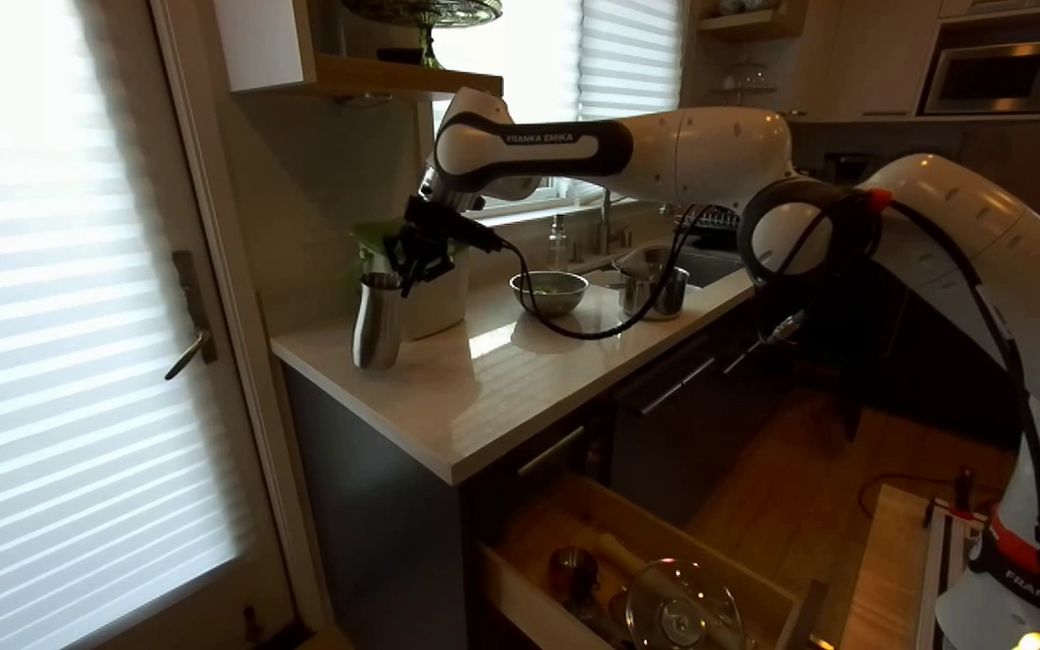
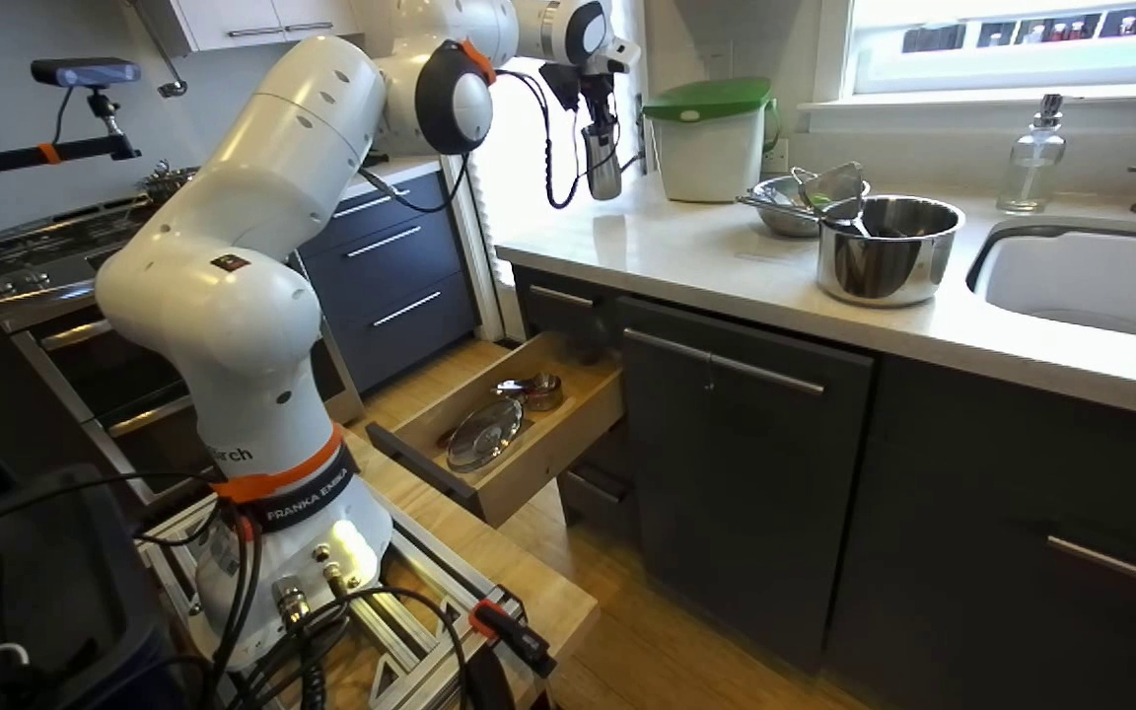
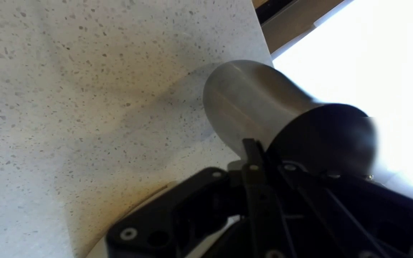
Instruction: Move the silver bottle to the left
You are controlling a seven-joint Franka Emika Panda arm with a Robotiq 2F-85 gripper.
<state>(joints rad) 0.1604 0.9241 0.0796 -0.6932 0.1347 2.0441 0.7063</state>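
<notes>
At the end of the pale worktop (image 1: pixel 502 388), near the green-lidded tub (image 2: pixel 708 153), I hold the silver bottle (image 1: pixel 378 325) slightly tilted, my end effector (image 3: pixel 260 148) nearly closed, pinching its rim.

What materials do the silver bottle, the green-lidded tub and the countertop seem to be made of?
Silver bottle: apparently metal, satin; soft grey highlights.
Tub: probably plastic, smooth; opaque white, no metallic shine.
Countertop: perhaps stone or composite, polished; specks and reflections.
</notes>
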